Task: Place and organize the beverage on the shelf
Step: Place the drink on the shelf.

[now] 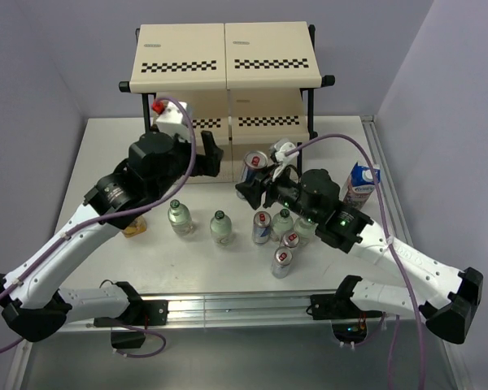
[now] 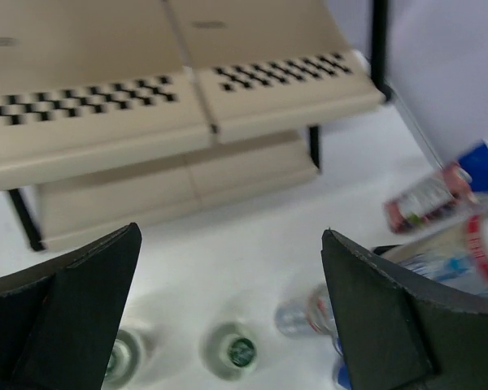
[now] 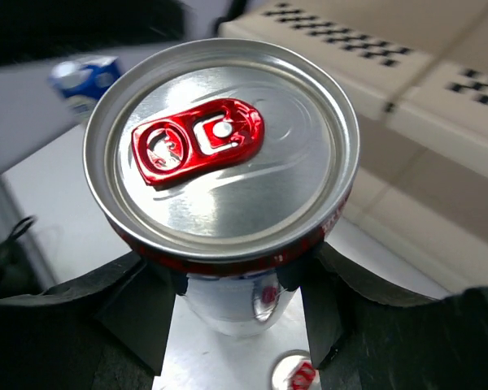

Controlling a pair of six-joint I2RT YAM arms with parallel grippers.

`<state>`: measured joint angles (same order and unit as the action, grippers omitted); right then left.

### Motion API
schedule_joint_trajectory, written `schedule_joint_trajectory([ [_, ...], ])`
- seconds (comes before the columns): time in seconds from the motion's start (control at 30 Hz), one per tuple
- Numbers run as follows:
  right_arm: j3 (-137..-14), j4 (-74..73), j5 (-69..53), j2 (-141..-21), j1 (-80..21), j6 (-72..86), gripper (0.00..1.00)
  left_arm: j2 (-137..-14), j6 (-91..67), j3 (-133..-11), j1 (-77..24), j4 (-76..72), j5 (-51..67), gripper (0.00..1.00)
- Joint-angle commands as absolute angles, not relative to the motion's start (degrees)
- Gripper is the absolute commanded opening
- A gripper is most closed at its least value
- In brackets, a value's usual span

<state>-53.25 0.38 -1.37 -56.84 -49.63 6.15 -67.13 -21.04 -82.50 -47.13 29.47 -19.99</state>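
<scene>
The cream shelf point(image 1: 228, 61) with checkered tier edges stands at the back of the table. My right gripper point(image 1: 262, 177) is shut on a slim silver can point(image 1: 253, 163), held tilted in front of the lower tier. The right wrist view shows its red-tabbed top point(image 3: 224, 150) between the fingers point(image 3: 146, 317). My left gripper point(image 1: 211, 156) hangs open and holds nothing, just left of that can and near the shelf point(image 2: 187, 106). Below its fingers point(image 2: 73, 309) stand two green-capped bottles point(image 2: 240, 351). More bottles point(image 1: 221, 227) and cans point(image 1: 282, 262) stand mid-table.
A purple-and-white carton point(image 1: 359, 183) stands at the right, beside my right arm. A yellow carton point(image 1: 134, 228) shows partly under my left arm. Purple walls close in the left, right and back. Cables loop over both arms.
</scene>
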Motion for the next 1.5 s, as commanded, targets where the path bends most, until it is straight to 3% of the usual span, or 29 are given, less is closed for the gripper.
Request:
schedule_joint_trajectory([
  [0.0,-56.34,7.11,5.62,-56.86,-46.06,6.42,0.0,-62.85,-21.89,-82.01,-42.46,28.23,-26.55,0.99],
  [0.23,-60.46,9.93,12.56,-63.26,-35.53,3.87,0.0,-58.46,-19.43,-82.01,-40.87,33.64,-21.72,1.0],
  [0.63,-66.35,21.7,16.52,-76.81,-27.34,1.58,0.0,-36.31,-18.02,-59.87,-40.78,24.36,-21.45,0.99],
  [0.93,-71.71,24.08,19.43,-86.39,-26.2,-0.97,0.0,-35.51,-16.96,-57.4,-40.17,23.47,-17.68,1.0],
  [1.47,-73.21,21.63,27.07,-92.02,-24.87,4.13,0.0,-34.54,-17.58,-54.75,-33.05,21.88,-10.02,1.0],
])
